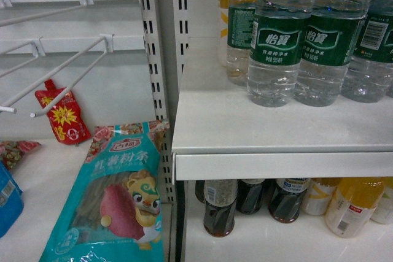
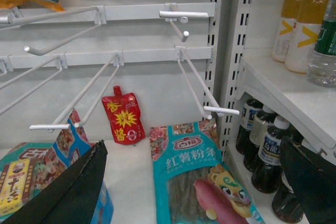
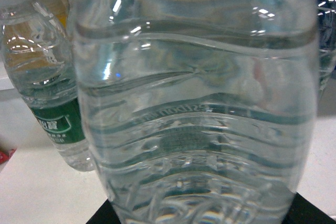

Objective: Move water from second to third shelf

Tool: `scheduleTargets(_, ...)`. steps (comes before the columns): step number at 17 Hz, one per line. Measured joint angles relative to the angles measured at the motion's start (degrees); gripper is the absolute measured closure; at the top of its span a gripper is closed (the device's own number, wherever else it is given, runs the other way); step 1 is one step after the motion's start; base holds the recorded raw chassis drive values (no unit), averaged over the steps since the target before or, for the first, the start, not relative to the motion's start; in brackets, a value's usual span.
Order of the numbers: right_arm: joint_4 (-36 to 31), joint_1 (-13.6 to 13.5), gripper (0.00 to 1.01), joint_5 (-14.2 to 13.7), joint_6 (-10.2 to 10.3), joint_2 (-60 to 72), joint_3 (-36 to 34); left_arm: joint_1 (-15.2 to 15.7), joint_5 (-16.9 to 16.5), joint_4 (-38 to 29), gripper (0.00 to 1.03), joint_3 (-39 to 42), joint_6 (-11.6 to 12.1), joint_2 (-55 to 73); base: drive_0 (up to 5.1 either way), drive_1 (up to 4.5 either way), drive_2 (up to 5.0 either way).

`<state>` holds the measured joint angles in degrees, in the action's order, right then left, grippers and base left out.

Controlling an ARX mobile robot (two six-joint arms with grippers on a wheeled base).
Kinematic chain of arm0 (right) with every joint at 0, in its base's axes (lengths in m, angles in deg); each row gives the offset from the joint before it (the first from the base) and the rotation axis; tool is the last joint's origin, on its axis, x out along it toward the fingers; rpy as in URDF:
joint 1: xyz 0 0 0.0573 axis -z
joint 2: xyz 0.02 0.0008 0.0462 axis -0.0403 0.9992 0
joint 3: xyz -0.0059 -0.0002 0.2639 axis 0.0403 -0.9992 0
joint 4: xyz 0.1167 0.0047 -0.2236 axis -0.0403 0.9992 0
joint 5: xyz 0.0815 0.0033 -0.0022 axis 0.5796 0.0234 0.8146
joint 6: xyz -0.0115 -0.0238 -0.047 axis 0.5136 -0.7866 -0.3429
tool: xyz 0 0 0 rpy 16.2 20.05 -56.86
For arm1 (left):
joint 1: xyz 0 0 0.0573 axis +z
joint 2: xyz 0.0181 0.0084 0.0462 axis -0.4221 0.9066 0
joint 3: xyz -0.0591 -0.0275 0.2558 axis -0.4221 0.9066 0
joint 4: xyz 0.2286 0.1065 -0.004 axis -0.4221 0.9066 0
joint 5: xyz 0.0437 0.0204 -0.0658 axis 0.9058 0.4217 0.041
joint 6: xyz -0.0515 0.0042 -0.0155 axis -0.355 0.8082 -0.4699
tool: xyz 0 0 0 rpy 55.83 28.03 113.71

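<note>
the water bottle (image 3: 194,119) fills nearly the whole right wrist view, its clear ribbed wall pressed right up to the lens, with dark corners of the right gripper (image 3: 197,216) showing at the bottom edge on either side of it. whether those jaws are clamped on it i cannot tell. behind it to the left stands another water bottle (image 3: 50,93) with a green label. from the head view, a cluster of green-labelled water bottles (image 1: 276,41) stands on the white shelf (image 1: 276,133), with yellow drink bottles (image 1: 353,204) and dark cola bottles (image 1: 220,207) on the level below. the left gripper (image 2: 194,192) hangs with its black jaws spread wide, holding nothing, above a teal sweet-potato noodle packet (image 2: 202,182) near a red sauce pouch (image 2: 124,116) and bare white hooks (image 2: 79,98).
</note>
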<state>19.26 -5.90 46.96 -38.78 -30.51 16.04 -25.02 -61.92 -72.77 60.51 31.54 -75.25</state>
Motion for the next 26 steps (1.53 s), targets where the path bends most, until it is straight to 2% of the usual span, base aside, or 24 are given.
scheduleTargets(2,0.44,0.9,0.61,0.94,0.52,4.66,2.34,0.0,0.0,0.0,0.05,0.0,0.0,0.0,0.0,0.0,0.0)
scheduleTargets(7,1.25,2.34,0.61,0.92,2.1,12.09,7.15,0.0,-0.02,0.0,0.05,0.0,0.0,0.0,0.0,0.0,0.0)
scheduleTargets(19,1.33,2.29,0.61,0.26,2.84,22.29,14.53,0.0,-0.02,-0.02,0.05,0.0,0.0,0.0,0.0,0.0,0.0)
scheduleTargets(26,-0.2,2.21,0.61,-0.44,3.43,24.5,15.41,0.0,0.0,0.0,0.05,0.0,0.0,0.0,0.0,0.0,0.0)
